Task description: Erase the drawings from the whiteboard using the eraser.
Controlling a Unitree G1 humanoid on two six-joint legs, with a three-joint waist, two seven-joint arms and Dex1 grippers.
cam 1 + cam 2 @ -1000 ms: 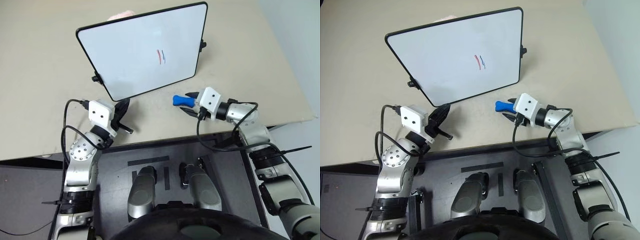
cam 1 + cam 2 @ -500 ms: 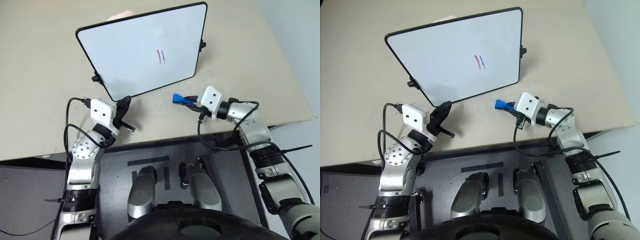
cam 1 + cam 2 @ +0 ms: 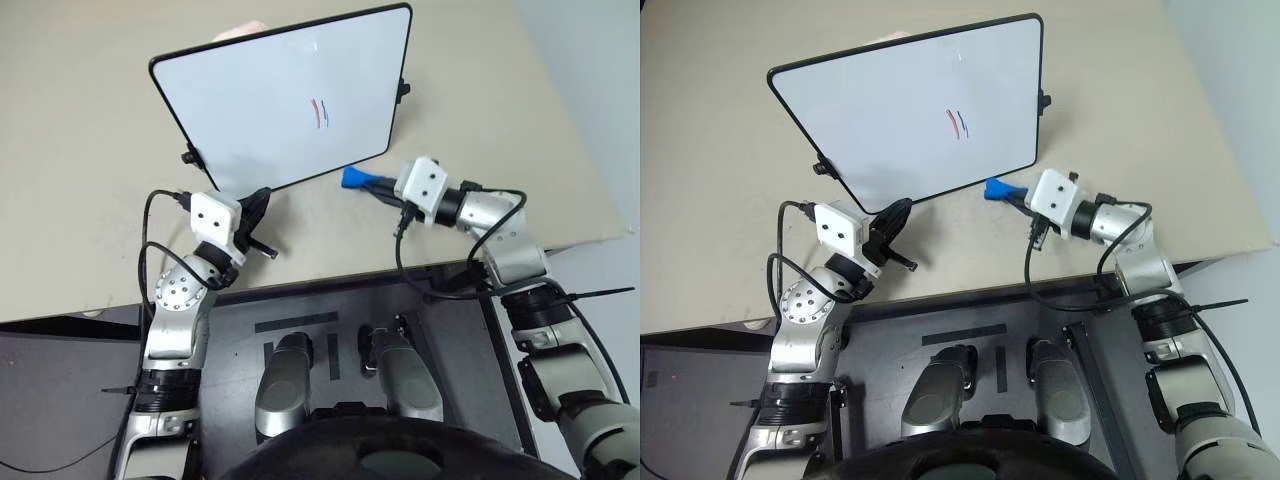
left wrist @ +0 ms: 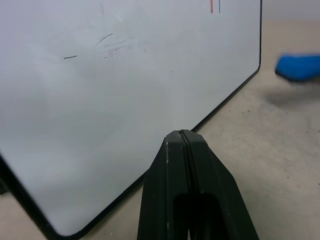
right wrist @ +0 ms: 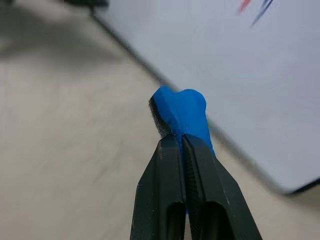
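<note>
- Two short strokes, one red and one blue, make up the drawings; they sit right of centre on the board, which stands tilted on the table.
- Right gripper is clamped on the eraser, whose blue end sticks out past the fingertips toward the board's lower right corner.
- From the held eraser, the drawings lie up and a little to the left across the board face, so the coming move is, by my reading, a reach up the board to set the eraser on them.
- Eraser's long axis runs roughly in line with the right gripper's fingers, pointing at the board's lower edge.
- Right arm is clearly the nearer one to the strokes; the left gripper is at the board's lower left edge, well apart from them.
- Left gripper is closed on nothing, its fingers pressed together, as the left wrist view shows; its tip is close to the board's black frame, though I cannot tell whether it touches.
- Right wrist view shows a dark felt face on one side of the eraser, which the head views do not resolve.
- Left wrist view shows faint grey smudges on the board, absent from the head views.
</note>
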